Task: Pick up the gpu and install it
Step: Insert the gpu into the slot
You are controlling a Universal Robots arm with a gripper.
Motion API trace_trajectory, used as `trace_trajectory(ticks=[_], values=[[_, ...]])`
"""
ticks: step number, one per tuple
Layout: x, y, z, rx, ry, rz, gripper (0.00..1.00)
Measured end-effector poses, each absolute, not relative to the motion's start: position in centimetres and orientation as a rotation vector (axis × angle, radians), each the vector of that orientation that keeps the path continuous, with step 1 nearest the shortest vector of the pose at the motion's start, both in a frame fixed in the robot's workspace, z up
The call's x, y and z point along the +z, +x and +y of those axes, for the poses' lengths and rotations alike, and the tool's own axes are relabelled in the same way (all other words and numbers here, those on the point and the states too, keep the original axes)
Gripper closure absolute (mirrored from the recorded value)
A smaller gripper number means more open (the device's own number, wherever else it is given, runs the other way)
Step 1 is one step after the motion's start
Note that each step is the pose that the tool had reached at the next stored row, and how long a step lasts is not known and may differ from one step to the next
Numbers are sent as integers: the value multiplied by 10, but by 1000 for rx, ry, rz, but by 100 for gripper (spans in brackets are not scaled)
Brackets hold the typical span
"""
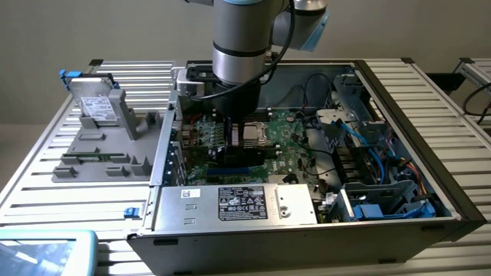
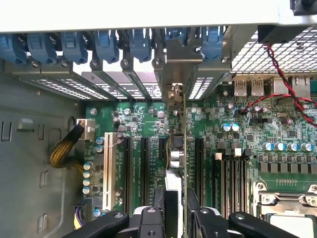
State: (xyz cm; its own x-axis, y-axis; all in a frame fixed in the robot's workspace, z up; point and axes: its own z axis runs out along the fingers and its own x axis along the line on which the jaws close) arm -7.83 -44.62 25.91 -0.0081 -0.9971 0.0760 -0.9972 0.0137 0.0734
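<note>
Gripper (image 2: 179, 204): jaws clamped on the gpu (image 2: 177, 153), one finger on each face of the card. The gpu stands on edge, upright, inside the open computer case (image 1: 414, 86), directly over the green motherboard (image 2: 247, 134) and in line with the long expansion slots (image 2: 143, 163); its silver end bracket (image 2: 178, 59) sits against the rear wall of the case, among the row of blue retention clips (image 2: 106, 44). Whether the card's lower edge is seated in a slot cannot be told. Power supply (image 1: 238, 204): at the near edge of the case. Hard drive (image 1: 98, 106): outside the case, propped on a grey fixture (image 1: 100, 155) at the exterior view's left.
</note>
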Motion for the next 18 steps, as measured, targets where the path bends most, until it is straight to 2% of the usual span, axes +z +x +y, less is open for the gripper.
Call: trace_trajectory(ticks=[18], values=[[262, -74, -453, -15, 2138, -2166, 72]])
